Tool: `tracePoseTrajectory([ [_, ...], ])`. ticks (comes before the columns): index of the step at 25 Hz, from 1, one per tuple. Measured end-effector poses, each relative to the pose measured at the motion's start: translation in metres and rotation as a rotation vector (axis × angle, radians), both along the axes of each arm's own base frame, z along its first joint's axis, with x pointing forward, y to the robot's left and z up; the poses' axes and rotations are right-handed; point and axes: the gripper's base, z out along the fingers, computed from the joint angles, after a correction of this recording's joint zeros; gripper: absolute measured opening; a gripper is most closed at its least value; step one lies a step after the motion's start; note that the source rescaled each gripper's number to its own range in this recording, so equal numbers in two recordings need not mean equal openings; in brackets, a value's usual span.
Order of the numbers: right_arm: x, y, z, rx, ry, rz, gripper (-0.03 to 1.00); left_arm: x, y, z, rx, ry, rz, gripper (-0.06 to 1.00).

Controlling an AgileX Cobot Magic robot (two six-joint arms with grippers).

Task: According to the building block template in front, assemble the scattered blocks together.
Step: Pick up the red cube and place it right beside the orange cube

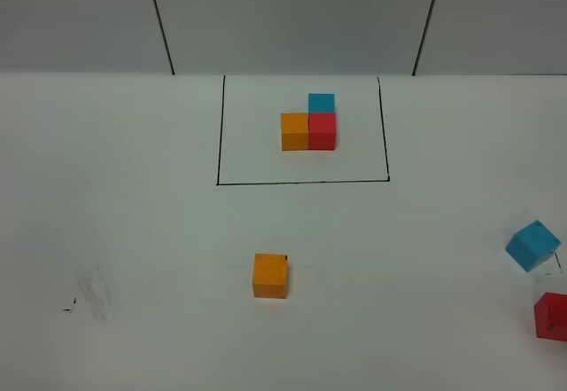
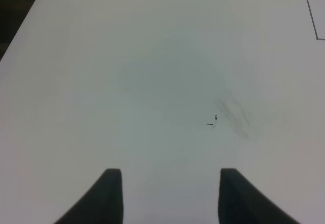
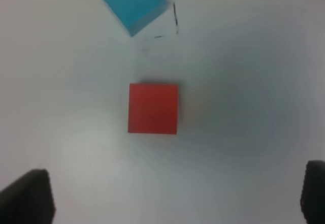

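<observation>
The building block template (image 1: pixel 309 125) sits inside a black-line rectangle at the back centre: orange and red cubes side by side, a cyan-blue cube behind the red one. Of the scattered blocks, the orange cube (image 1: pixel 270 276) lies alone in the front middle. The cyan-blue cube (image 1: pixel 533 246) lies turned at the right edge, and the red cube (image 1: pixel 553 316) lies in front of it, cut by the frame. My right gripper (image 3: pixel 175 196) is open, above the table, with the red cube (image 3: pixel 153 108) ahead and the cyan-blue cube (image 3: pixel 132 3) beyond. My left gripper (image 2: pixel 170 196) is open and empty over bare table.
The white table (image 1: pixel 133 231) carries a small black mark and a grey smudge at the front left (image 1: pixel 89 295), also in the left wrist view (image 2: pixel 228 115). The rectangle's corner (image 2: pixel 316 33) shows there. A grey panelled wall (image 1: pixel 292 19) stands behind the table.
</observation>
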Motion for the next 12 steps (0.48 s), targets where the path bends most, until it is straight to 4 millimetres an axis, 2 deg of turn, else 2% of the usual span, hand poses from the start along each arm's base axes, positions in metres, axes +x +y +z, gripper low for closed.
tracePoseTrajectory([
  [6, 0.023, 0.000, -0.027, 0.010, 0.076, 0.000, 1.00, 0.000, 0.000, 0.000, -0.002, -0.001, 0.001, 0.01],
  [12, 0.037, 0.000, -0.044, 0.023, 0.111, -0.002, 1.00, 0.000, 0.000, 0.000, -0.003, 0.000, 0.002, 0.01],
])
